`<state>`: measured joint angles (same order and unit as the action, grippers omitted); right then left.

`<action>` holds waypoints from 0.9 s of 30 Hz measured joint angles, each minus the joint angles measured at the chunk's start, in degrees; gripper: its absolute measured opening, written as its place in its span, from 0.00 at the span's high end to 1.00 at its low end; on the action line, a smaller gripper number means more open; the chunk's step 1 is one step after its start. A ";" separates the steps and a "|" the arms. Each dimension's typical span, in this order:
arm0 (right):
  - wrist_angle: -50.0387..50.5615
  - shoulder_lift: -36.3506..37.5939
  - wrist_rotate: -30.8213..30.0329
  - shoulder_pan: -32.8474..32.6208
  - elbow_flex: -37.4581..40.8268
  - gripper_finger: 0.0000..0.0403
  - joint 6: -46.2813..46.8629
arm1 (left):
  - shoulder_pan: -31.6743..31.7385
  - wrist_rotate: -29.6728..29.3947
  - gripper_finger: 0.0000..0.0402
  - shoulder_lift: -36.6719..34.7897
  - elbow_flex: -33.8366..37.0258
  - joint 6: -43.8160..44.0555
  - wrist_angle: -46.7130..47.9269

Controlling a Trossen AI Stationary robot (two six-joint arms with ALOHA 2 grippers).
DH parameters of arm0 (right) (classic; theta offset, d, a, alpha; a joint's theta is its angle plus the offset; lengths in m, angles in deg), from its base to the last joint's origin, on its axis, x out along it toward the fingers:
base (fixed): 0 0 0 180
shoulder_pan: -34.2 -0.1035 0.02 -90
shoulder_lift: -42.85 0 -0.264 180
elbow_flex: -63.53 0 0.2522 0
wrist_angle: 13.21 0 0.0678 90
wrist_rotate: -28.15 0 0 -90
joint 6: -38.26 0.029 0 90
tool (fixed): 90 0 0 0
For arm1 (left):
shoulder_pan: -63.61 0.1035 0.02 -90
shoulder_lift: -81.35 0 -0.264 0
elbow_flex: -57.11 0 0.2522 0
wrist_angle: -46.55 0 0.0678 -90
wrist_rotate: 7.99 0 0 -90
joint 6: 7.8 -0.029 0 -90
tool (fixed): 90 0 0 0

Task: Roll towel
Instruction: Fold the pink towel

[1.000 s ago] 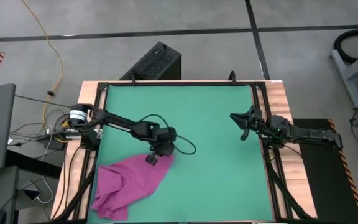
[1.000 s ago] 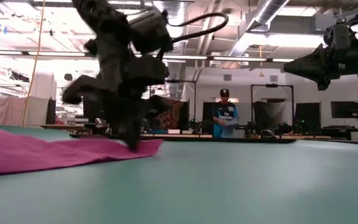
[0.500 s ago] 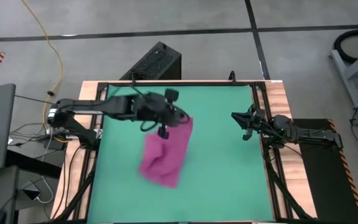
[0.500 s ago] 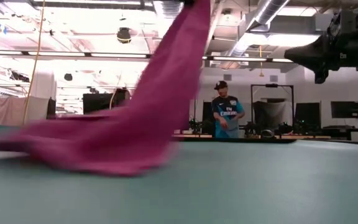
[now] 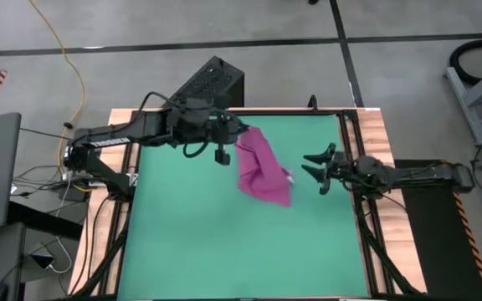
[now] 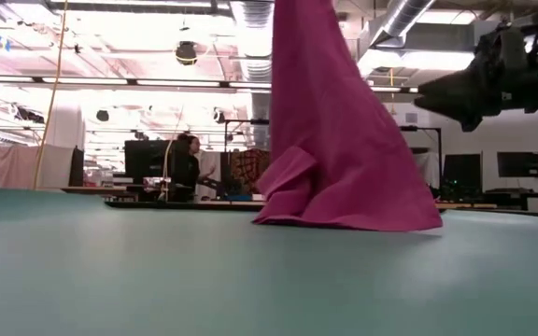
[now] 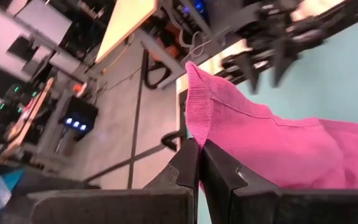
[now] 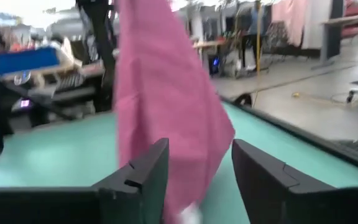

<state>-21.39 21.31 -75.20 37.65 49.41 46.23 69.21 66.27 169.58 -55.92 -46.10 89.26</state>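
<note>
Swinging across from the near-left corner of the tabletop (image 5: 308,242) over the last second, the towel (image 5: 262,167) now hangs near the far edge, right of centre, lifted by the left gripper (image 5: 239,138); it was lying crumpled flat, then half-dragged, and now only its lower end rests on the green mat (image 6: 157,271). Likely meaning: repositioning to spread it out before any rolling, so the roll itself is not yet begun. Left fingers (image 7: 194,165) are pressed together, pinching one top corner of the towel, cloth draping down and away from them. Right gripper (image 5: 318,169) has edged in from the right edge, fingers (image 8: 142,174) spread, towel just in front of them, not touching.
</note>
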 joint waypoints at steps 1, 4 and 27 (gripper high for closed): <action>-1.43 -2.52 0.00 -0.97 0.00 0.49 -0.72 | 0.54 -0.05 1.00 0.00 0.00 -0.01 0.00; -4.68 -9.14 -1.26 -4.00 -0.02 0.50 -0.93 | 2.01 -0.16 1.00 0.00 0.00 0.15 0.00; -9.06 -51.22 -13.74 -0.22 -13.44 0.42 0.51 | 5.16 0.38 1.00 0.02 0.02 1.55 1.40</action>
<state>-30.46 -29.91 -88.94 37.44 35.97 46.74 74.37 66.65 169.60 -55.89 -44.55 90.66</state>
